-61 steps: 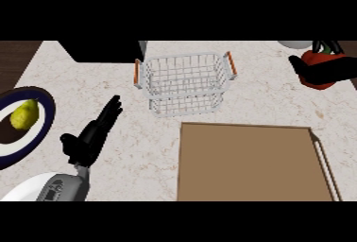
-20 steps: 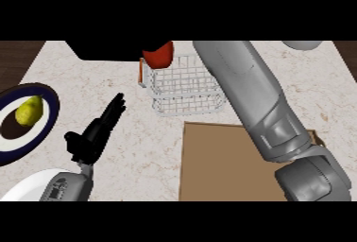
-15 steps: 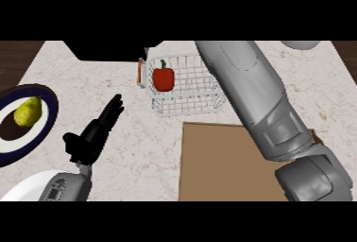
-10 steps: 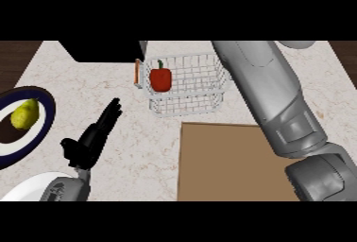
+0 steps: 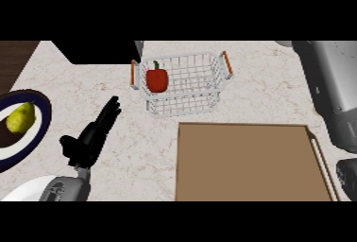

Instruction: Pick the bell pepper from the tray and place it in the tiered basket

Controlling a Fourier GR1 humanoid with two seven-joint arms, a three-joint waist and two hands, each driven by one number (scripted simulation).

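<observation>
The red bell pepper [image 5: 157,80] with a green stem lies in the left part of the white wire tiered basket [image 5: 199,87], which has orange handles. No hand touches it. The brown tray [image 5: 247,163] lies bare in front of the basket. My left hand [image 5: 89,139] rests on the counter at the lower left, fingers straight, left of the basket and tray. Only my right arm's grey forearm [image 5: 327,90] shows along the right edge; the right hand itself is out of sight.
A dark blue plate [image 5: 33,142] at the left edge holds a yellow-green pear [image 5: 19,116]. A black object [image 5: 97,51] stands at the back left, close to the basket. Speckled counter lies between the plate and the tray.
The right arm has let go of the pepper in the basket and drawn back to the right edge, clear of the tray. The left hand has stayed still.
</observation>
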